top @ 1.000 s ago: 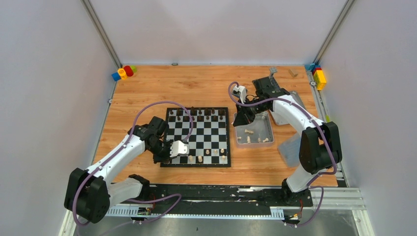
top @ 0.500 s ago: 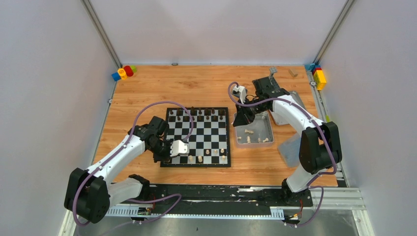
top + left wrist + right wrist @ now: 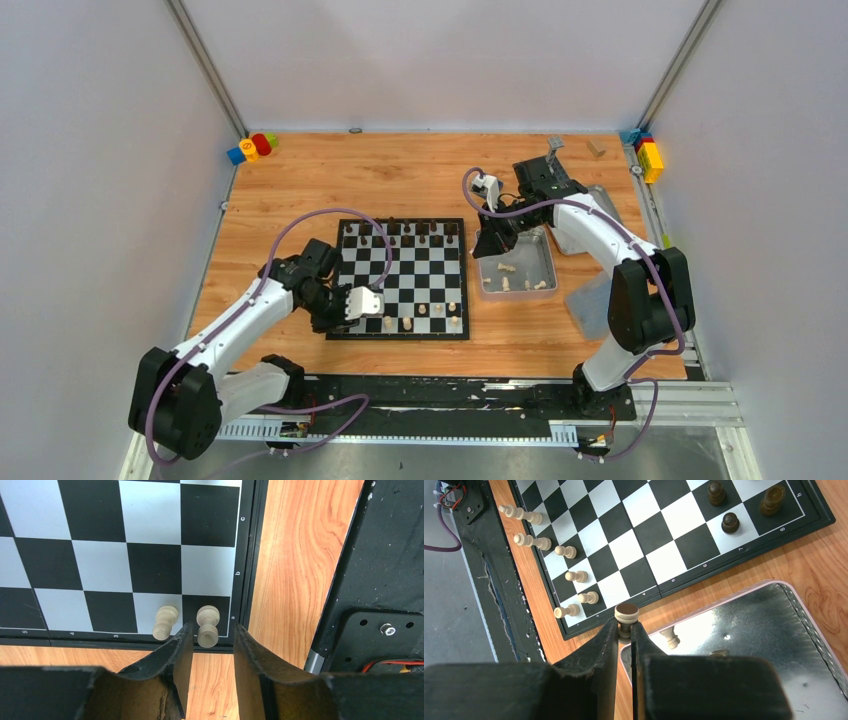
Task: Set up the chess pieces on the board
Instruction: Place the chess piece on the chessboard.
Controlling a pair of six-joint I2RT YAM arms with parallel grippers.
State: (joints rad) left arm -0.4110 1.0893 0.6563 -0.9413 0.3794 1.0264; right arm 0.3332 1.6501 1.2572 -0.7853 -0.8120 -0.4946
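Note:
The board [image 3: 415,275] lies mid-table, with dark chess pieces [image 3: 400,232] along its far rows and cream ones [image 3: 420,322] on its near row. My left gripper [image 3: 372,303] is at the board's near left corner. In the left wrist view its jaws [image 3: 212,627] stand open around a cream piece [image 3: 207,625] upright on the corner square, with a gap on each side. A second cream piece [image 3: 164,622] stands one square over. My right gripper [image 3: 625,625] is shut on a cream piece [image 3: 626,614], held above the tin's rim [image 3: 644,645].
The silver tin [image 3: 535,255] right of the board holds a few cream pieces [image 3: 508,268]. Coloured bricks sit at the back left [image 3: 252,147] and back right [image 3: 648,155]. A clear lid [image 3: 590,305] lies near the right arm. A black rail [image 3: 450,392] runs along the near edge.
My left gripper's jaws have opened off the cream piece, which stays standing on the corner square. The right arm has barely moved, still gripping its piece.

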